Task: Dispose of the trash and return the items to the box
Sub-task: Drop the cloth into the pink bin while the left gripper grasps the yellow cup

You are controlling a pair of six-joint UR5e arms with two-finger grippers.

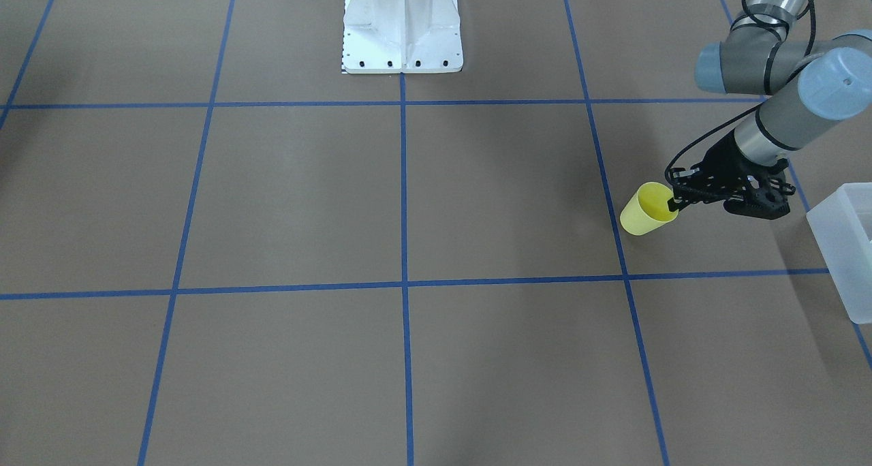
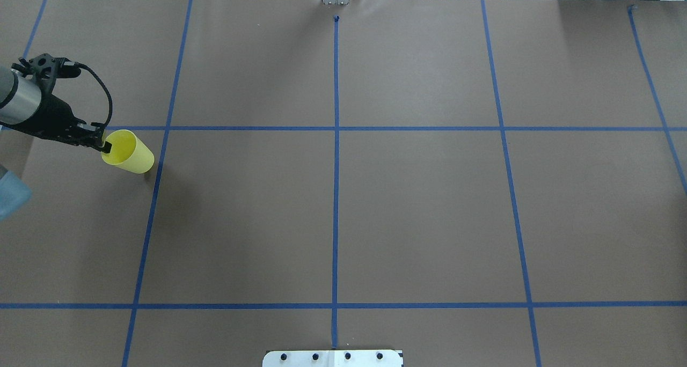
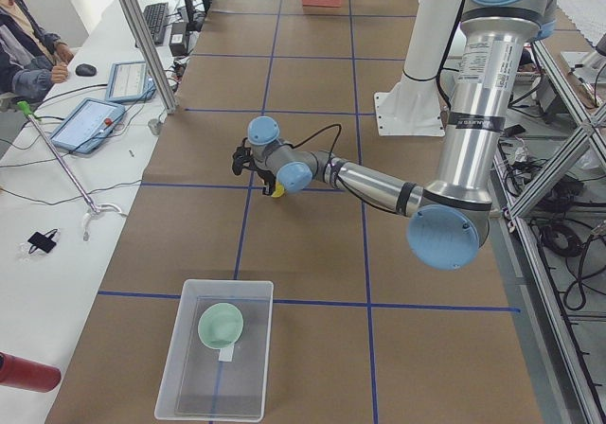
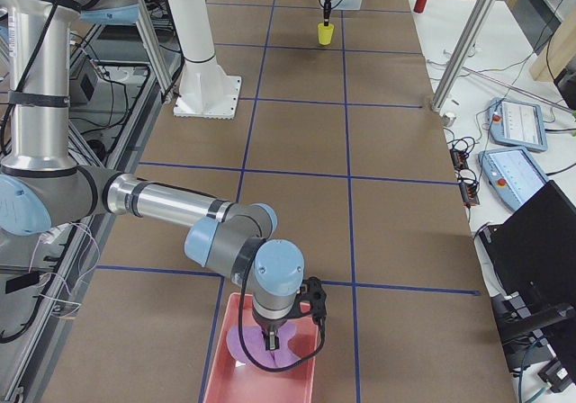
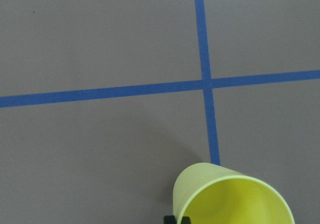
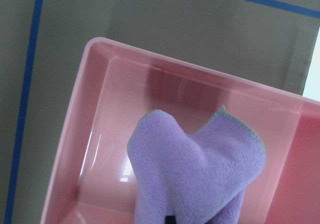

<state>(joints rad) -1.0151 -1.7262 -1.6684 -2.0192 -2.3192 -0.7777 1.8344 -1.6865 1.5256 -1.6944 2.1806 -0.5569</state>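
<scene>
My left gripper (image 1: 674,204) is shut on the rim of a yellow cup (image 1: 647,210), which is tilted low over the brown table; it also shows in the overhead view (image 2: 128,152) and the left wrist view (image 5: 232,196). The translucent box (image 3: 189,372) stands near the table's left end, with the mint-green bowl (image 3: 220,325) inside it. One corner of the box shows in the front view (image 1: 845,248). My right gripper (image 4: 273,338) hangs over a pink bin (image 4: 229,380), shut on a purple cloth (image 6: 197,171) that droops into the bin.
The white robot pedestal (image 1: 402,26) stands at the table's middle back edge. Blue tape lines (image 2: 336,128) form a grid on the brown paper. Tablets, cables and an operator (image 3: 24,41) are at a side desk beyond the table.
</scene>
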